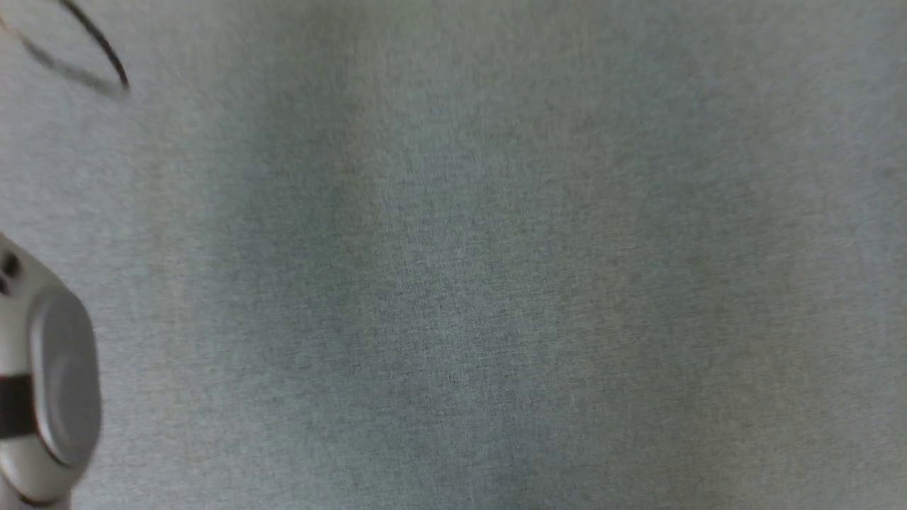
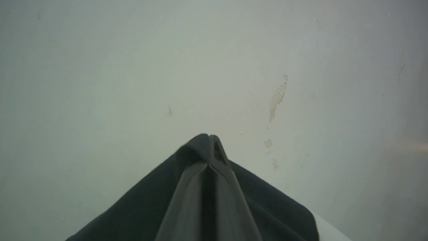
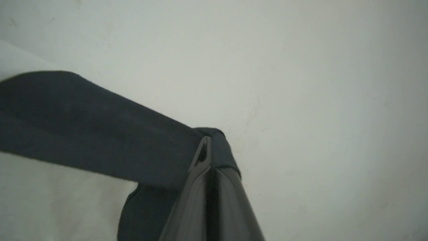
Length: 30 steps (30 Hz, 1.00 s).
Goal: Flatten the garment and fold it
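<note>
In the left wrist view my left gripper [image 2: 210,139] is shut on black cloth of the garment [image 2: 133,207], which drapes down both sides of the fingers. A sliver of its white body [image 2: 329,231] shows at the lower right. In the right wrist view my right gripper [image 3: 207,140] is shut on a black sleeve of the garment [image 3: 83,127]. The sleeve wraps over the fingertips and stretches away to the left, with white cloth [image 3: 50,201] below it. A pale rounded part of an arm [image 1: 49,382] sits at the left edge of the head view.
The blurred head view looks at a grey woven surface [image 1: 453,283] with a thin dark curved line [image 1: 106,53] at the top left. Behind both grippers is a pale painted surface [image 2: 234,67] with peeled patches [image 2: 277,97].
</note>
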Motion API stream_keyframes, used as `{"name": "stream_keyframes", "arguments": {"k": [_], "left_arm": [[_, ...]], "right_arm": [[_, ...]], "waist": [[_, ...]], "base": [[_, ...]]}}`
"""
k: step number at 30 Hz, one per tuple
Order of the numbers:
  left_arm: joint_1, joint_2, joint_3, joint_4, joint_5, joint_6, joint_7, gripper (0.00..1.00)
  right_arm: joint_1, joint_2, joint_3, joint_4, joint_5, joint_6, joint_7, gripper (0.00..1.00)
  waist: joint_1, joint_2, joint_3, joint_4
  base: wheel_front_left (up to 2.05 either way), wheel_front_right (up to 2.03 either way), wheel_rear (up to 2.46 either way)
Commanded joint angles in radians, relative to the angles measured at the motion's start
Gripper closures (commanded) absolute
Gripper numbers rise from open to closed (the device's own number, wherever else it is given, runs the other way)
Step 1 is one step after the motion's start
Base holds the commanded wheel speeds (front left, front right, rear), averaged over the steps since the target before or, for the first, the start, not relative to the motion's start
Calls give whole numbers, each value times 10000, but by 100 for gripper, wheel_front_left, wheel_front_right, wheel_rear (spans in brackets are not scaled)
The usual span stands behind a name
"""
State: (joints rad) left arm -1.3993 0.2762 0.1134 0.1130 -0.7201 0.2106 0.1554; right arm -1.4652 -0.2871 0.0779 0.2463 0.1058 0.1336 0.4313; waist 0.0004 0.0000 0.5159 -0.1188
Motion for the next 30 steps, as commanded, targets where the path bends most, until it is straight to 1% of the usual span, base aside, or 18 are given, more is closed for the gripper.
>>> {"name": "stream_keyframes", "arguments": {"k": [1, 4, 6, 11, 17, 20, 22, 25, 30], "left_arm": [[-198, 78, 149, 55, 20, -53, -148, 100], [-817, 130, 256, 434, -63, -356, -613, 100], [-943, 124, 304, 732, -149, -510, -780, 100], [-215, 174, 136, 1636, -128, -811, -740, 100], [1709, 475, -517, 2532, 465, -1201, -564, 100], [2926, 668, -885, 2657, 758, -1375, -341, 100], [3831, 737, -1116, 2581, 777, -1579, -48, 100], [5300, 862, -1314, 2159, 766, -1692, 372, 100], [8065, 1040, -1507, 739, 586, -1690, 1159, 100]], "right_arm": [[-168, -40, -56, 100, -117, -29, -130, 100], [-789, 159, -135, 510, -382, -29, -858, 100], [-963, 241, -128, 762, -496, -29, -1208, 100], [-443, 357, 181, 1537, -225, -29, -1381, 100], [1060, 183, 908, 2178, 611, -29, -1382, 100], [2068, 33, 1270, 2284, 1206, -29, -1282, 100], [2862, -60, 1486, 2233, 1656, -29, -1078, 100], [4143, -255, 1711, 1925, 2273, -29, -700, 100], [6450, -559, 1662, 782, 3095, -29, -66, 100]], "waist": [[-4, 0, 687, -49], [-4, 0, 926, 24], [-4, 0, 1019, 115], [-4, 0, 1012, 355], [-4, 0, 532, 551], [-4, 0, 80, 626], [-4, 0, -275, 641], [-4, 0, -844, 652], [-4, 0, -1753, 692]], "base": [[0, 0, 0], [0, 0, 0], [0, 0, 0], [0, 0, 0], [0, 0, 0], [0, 0, 0], [0, 0, 0], [0, 0, 0], [0, 0, 0]]}}
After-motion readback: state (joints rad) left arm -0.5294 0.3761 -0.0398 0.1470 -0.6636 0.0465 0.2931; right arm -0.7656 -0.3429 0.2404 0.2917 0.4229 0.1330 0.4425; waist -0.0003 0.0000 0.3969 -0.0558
